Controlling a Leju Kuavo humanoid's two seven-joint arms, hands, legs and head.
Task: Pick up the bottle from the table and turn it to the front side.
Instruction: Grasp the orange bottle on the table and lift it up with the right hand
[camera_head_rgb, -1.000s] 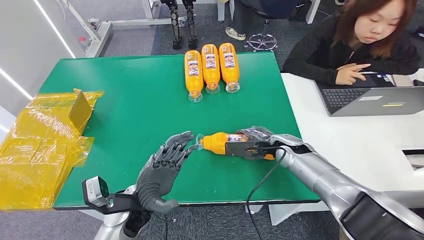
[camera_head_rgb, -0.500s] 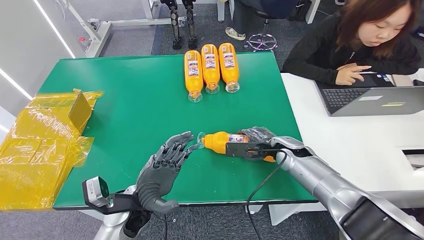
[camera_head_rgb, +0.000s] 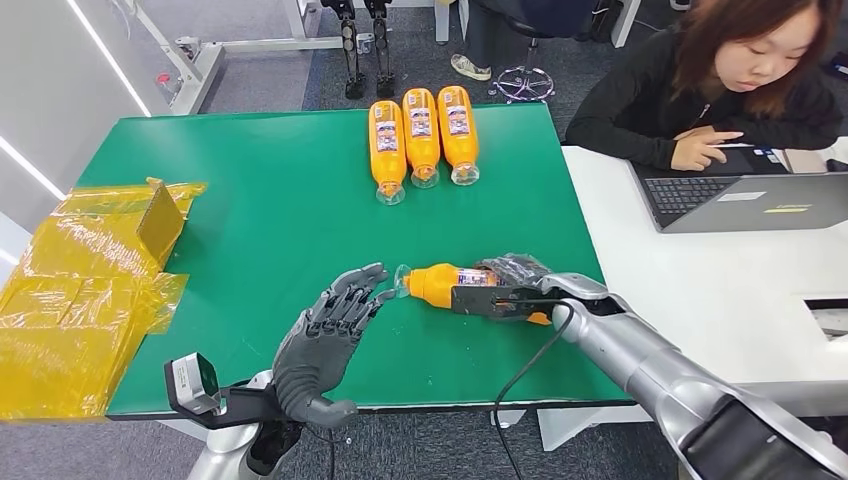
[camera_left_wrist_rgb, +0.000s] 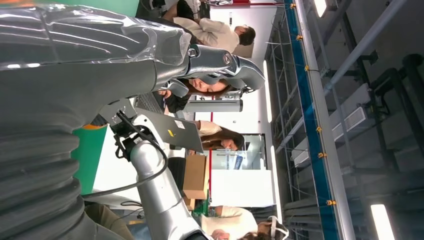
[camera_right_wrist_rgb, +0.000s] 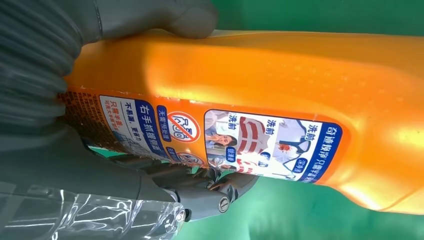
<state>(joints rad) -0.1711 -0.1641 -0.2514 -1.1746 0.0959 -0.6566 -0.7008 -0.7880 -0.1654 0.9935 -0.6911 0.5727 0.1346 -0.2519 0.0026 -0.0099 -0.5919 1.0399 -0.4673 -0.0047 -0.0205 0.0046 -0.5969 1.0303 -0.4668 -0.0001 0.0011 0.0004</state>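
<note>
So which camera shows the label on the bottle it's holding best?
The right wrist view: the label on the orange bottle is close and readable. The head view shows it small, partly behind the right hand.

A green desk (camera_head_rgb: 260, 240) carries everything here. Three orange bottles (camera_head_rgb: 421, 135) lie side by side at its far edge, touching one another, clear caps pointing toward the near side. Well apart from that row, nearer the front edge, a fourth orange bottle (camera_head_rgb: 445, 285) lies on its side. Yellow plastic wrapping (camera_head_rgb: 95, 280) drapes over the desk's left edge, far from the row.
</note>
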